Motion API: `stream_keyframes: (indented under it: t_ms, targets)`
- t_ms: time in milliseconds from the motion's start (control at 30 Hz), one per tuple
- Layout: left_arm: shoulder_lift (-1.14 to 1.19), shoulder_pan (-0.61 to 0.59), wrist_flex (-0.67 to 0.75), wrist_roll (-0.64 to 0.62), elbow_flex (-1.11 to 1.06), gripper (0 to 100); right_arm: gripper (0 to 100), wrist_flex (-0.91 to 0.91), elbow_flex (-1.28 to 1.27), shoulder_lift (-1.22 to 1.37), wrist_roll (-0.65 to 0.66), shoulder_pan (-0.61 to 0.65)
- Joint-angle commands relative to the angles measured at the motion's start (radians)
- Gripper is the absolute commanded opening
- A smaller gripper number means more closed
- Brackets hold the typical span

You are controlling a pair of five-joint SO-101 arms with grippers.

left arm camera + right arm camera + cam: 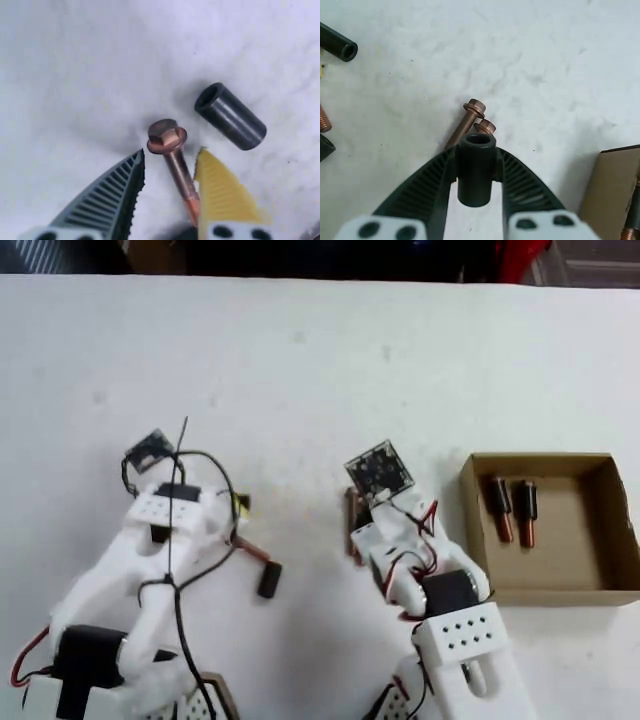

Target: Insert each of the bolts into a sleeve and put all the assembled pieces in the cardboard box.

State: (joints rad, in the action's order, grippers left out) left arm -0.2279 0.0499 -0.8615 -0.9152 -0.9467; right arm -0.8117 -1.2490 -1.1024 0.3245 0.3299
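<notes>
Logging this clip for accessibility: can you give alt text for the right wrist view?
The right gripper clamps a black sleeve in its jaws, open end facing out. Just beyond, two copper bolts lie on the white table, a cardboard box corner nearby.

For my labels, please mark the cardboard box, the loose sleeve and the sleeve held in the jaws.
cardboard box (572,550), high view, bare floor
loose sleeve (231,116), left wrist view, side wall
held sleeve (477,172), right wrist view, side

Two assembled pieces (499,505) lie side by side in the cardboard box (578,535).
</notes>
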Motion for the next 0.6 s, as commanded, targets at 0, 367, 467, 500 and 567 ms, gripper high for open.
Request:
stream_keyframes:
  t_ms: [0,367,467,500,567]
  targets:
    - [-0.004,-0.012,-0.011,0.017,0.009,7,4.4,0.019,0.011,-0.024,0.000,-0.008]
    - [-0.004,-0.012,-0.009,0.135,0.008,7,4.4,0.018,0.011,-0.024,0.000,-0.008]
    - [-0.004,-0.012,-0.014,0.255,0.009,7,4.4,0.018,0.011,-0.024,0.000,-0.008]
    - [-0.004,-0.012,-0.015,0.305,0.011,7,4.4,0.018,0.009,-0.024,0.000,-0.008]
    - [-0.008,-0.012,-0.017,0.391,0.011,7,4.4,0.018,0.009,-0.024,0.000,-0.005]
